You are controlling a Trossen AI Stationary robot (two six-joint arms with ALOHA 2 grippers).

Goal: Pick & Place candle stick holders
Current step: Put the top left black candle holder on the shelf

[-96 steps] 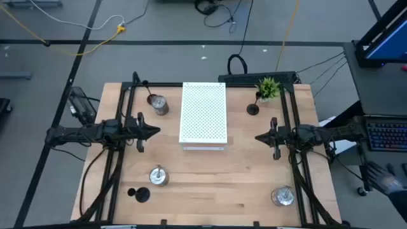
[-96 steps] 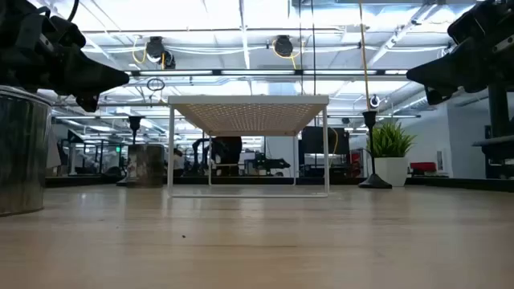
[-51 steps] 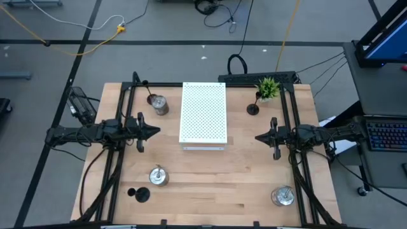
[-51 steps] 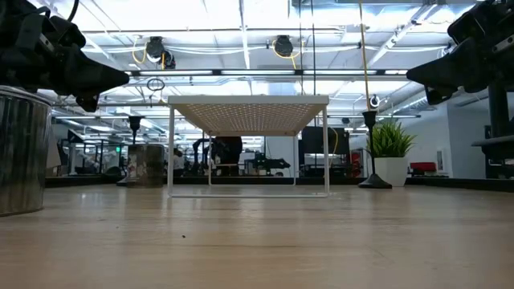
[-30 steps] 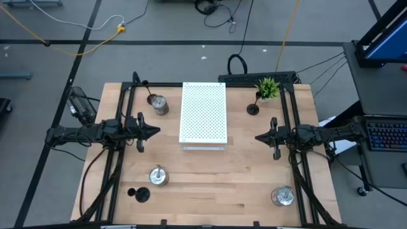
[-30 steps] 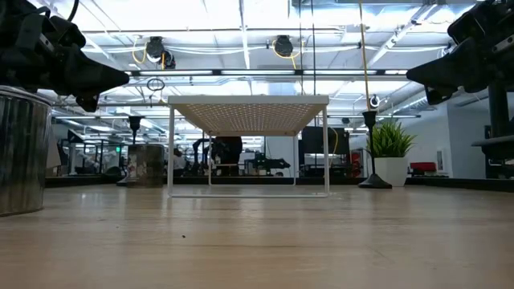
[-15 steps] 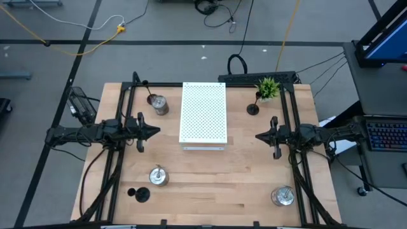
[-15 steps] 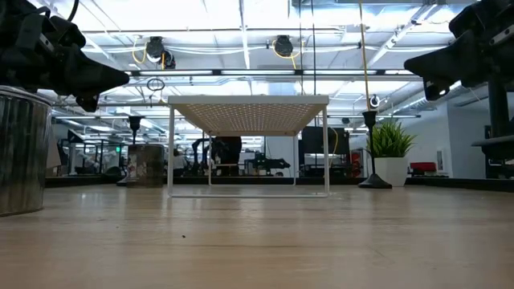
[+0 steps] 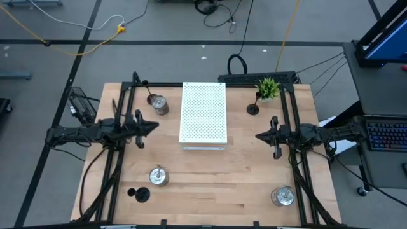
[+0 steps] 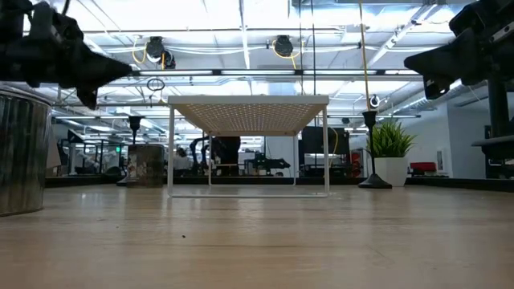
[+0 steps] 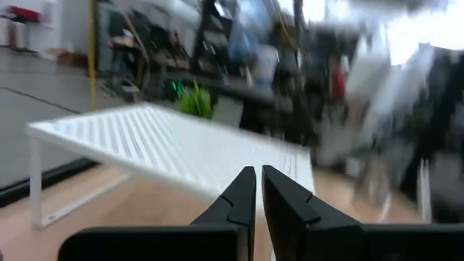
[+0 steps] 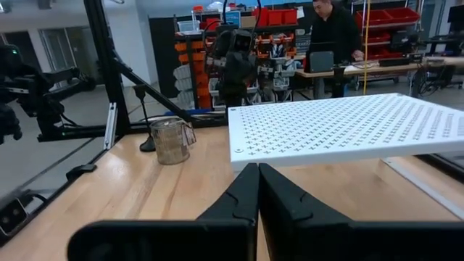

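Silver holders: we see three on the bench (image 9: 210,178): one (image 9: 158,105) near the far left corner beside the white perforated board (image 9: 203,113), one (image 9: 158,176) toward the near left, one (image 9: 282,196) near the near right corner.
Black holders: one (image 9: 138,193) at the near left edge, one (image 9: 253,107) beside the green plant (image 9: 268,87) at the far right; a third we cannot make out surely.
Handling: we judge the silver ones stiff, smooth and slippery, rather light; the black ones thin-stemmed and easy to tip.
Where to hold: we would take the silver body across its sides, the black one low on the stem.
Left gripper (image 9: 152,127): fingers pressed together, holding nothing, above the left side, between the two left silver holders.
Right gripper (image 9: 259,136): fully closed, empty, above the right side, well apart from every holder.
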